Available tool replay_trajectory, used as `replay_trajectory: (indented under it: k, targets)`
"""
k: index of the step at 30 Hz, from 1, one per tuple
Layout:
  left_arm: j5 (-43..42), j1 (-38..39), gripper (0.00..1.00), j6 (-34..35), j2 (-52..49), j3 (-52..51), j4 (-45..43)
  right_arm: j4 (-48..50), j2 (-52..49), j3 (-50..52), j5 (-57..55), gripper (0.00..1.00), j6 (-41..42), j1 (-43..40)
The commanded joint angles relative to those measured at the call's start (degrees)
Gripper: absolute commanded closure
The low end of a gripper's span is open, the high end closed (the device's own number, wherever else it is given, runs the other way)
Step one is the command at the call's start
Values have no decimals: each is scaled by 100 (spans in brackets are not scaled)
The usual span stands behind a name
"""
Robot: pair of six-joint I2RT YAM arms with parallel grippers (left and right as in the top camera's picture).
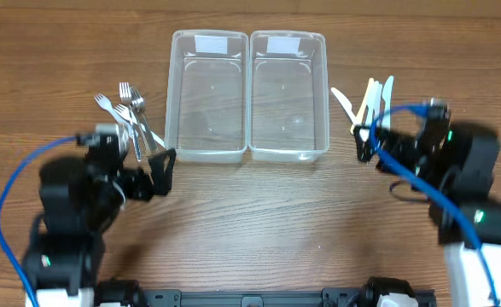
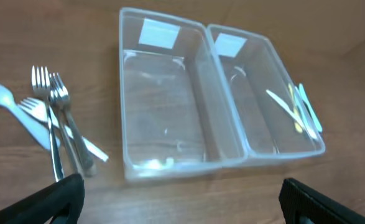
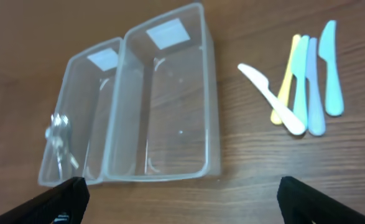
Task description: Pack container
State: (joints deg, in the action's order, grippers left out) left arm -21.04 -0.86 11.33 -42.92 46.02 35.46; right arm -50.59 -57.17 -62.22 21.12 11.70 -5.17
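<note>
Nearest the robot, the left gripper (image 1: 165, 170) hangs well above the worktop (image 1: 259, 230), aimed inward, its jaws spread wide with nothing between them. The right gripper (image 1: 363, 141) mirrors it on the other side, equally wide and empty.

Just beyond the left gripper, off to the left of where it aims, lies a small heap of forks (image 1: 129, 112). Some are metal and some white plastic, with handles toward the robot and prongs pointing away, slightly fanned. Just beyond the right gripper lie the plastic knives (image 1: 368, 95) in white, yellow and pale blue. Their long axes also run away from the robot, and the white one is slanted.

Between the two heaps stand the left container (image 1: 207, 102) and the right container (image 1: 288, 98). Both are clear and empty, and they touch along their long sides, which run away from the robot. The forks sit just left of the left one, the knives just right of the right one.

Packing looks not yet begun. The left arm is the nearer one for the forks, the right for the knives. Each would likely need to swing outward, close across the handles, then carry inward.

The worktop is flat wood grain. Nothing of the room shows past it.
</note>
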Motion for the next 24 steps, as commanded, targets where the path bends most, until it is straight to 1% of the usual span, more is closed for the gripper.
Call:
replay_trajectory:
  k: [1,4,7,10,14,15,16,24]
  targets:
    - [-50,55,0,-636,-999,1174,542,-348,-800,-909,188,0,-122,24]
    - [260,219,0,-684,-1547,1714,850,-905,-1606,-1502,79,0,-98,20]
    - [417,520,0,-896,-1952,2063,1019,-1462,-2514,-2142,-321,0,-105,22]
    - [752,881,0,-986,-2184,2205,1040,-1646,-3224,-2702,-713,0,-131,20]
    - [1189,1412,0,-1008,-2369,2232,940,-1370,-3838,-3080,-1290,0,-278,17]
    - [1276,1576,0,-1010,-2422,2232,892,-1150,-4006,-3084,-1480,0,-348,15]
    - [1405,1753,0,-1008,-2498,2229,811,-857,-4245,-3082,-1519,2,-625,11]
    - [1399,2050,0,-920,-2758,2229,581,-81,-5195,-3082,-1517,11,-1504,9]
